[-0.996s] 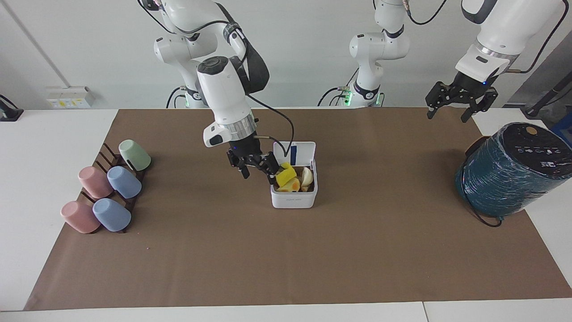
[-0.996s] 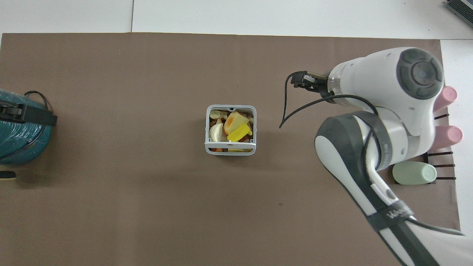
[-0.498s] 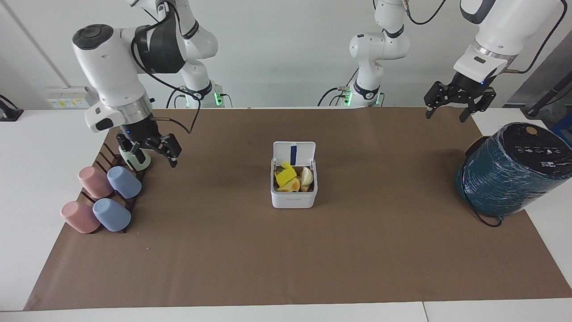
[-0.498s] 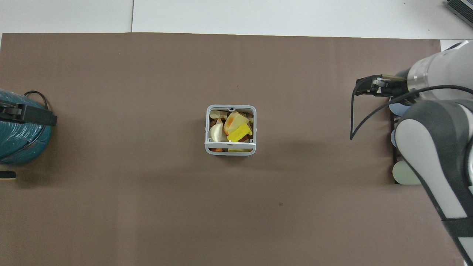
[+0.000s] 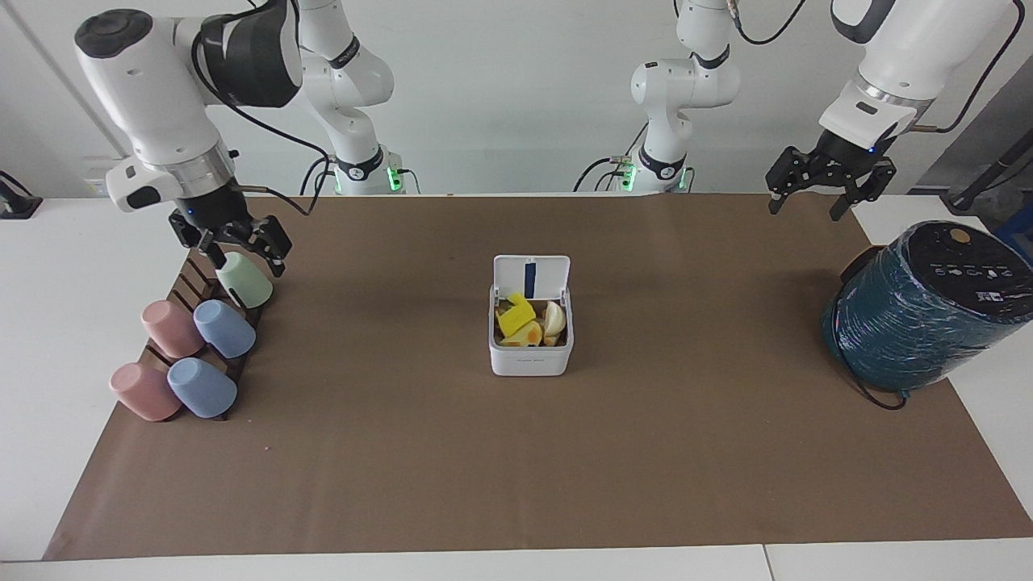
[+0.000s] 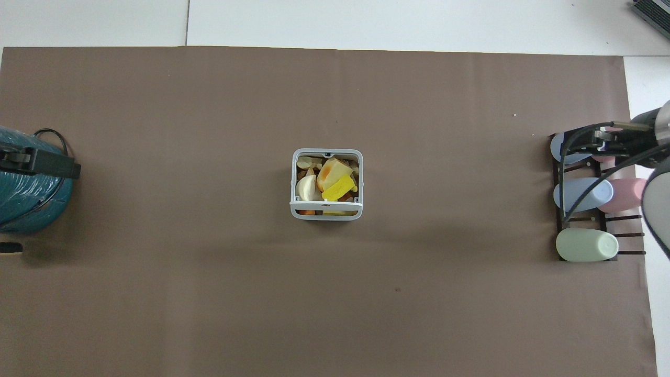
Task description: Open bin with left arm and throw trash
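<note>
The small white bin (image 5: 530,361) stands at the middle of the brown mat with its lid (image 5: 531,277) tipped up open. In it lie a yellow-and-green sponge bit (image 5: 514,319), a yellow chunk with an orange stain (image 5: 529,332) and a pale cream crescent (image 5: 554,319). The overhead view shows the bin's grey rim (image 6: 326,215) and the same scraps: sponge bit (image 6: 339,187), stained chunk (image 6: 331,172), crescent (image 6: 305,187). My right gripper (image 5: 244,257) is open and empty over the cup rack. My left gripper (image 5: 805,208) is open and empty, waiting in the air at the left arm's end.
A big teal wrapped cylinder (image 5: 920,311) with a cable stands at the left arm's end of the table. A dark rack (image 6: 596,217) with pink, blue and green cups (image 5: 242,281) lies at the right arm's end. The brown mat (image 5: 516,468) covers the table.
My right gripper has swung away from the bin to over the cup rack, empty. The yellow sponge bit stays in the bin. The left arm has barely moved.
</note>
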You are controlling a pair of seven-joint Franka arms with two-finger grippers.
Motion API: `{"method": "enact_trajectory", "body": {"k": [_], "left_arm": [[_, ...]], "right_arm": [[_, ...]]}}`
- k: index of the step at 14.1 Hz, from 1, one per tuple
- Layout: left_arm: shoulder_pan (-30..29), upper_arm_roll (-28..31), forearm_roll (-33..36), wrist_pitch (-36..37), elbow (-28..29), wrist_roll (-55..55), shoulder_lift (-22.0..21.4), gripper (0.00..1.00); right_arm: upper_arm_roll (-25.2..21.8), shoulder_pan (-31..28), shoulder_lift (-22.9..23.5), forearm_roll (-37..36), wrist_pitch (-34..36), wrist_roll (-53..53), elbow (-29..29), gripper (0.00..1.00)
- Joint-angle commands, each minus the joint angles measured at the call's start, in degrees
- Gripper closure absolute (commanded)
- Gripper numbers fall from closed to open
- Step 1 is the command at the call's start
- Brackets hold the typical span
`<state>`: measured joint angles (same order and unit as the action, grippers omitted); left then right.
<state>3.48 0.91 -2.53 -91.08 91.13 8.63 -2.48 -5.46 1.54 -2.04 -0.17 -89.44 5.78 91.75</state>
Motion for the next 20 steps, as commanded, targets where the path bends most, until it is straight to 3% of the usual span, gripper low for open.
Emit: {"method": "enact_trajectory", "body": {"k": [1, 20], "left_arm": [[0.1, 0.1, 1.3, 0.6, 1.5, 0.3, -1.6, 0.0], [0.1, 0.1, 1.3, 0.6, 1.4, 0.3, -1.6, 0.0]], "right_arm": [[0.4, -0.7, -0.8, -1.0, 1.2, -1.7, 0.1, 0.0], [1.0, -0.1, -2.0, -1.0, 1.2, -2.0, 0.6, 0.0]]}}
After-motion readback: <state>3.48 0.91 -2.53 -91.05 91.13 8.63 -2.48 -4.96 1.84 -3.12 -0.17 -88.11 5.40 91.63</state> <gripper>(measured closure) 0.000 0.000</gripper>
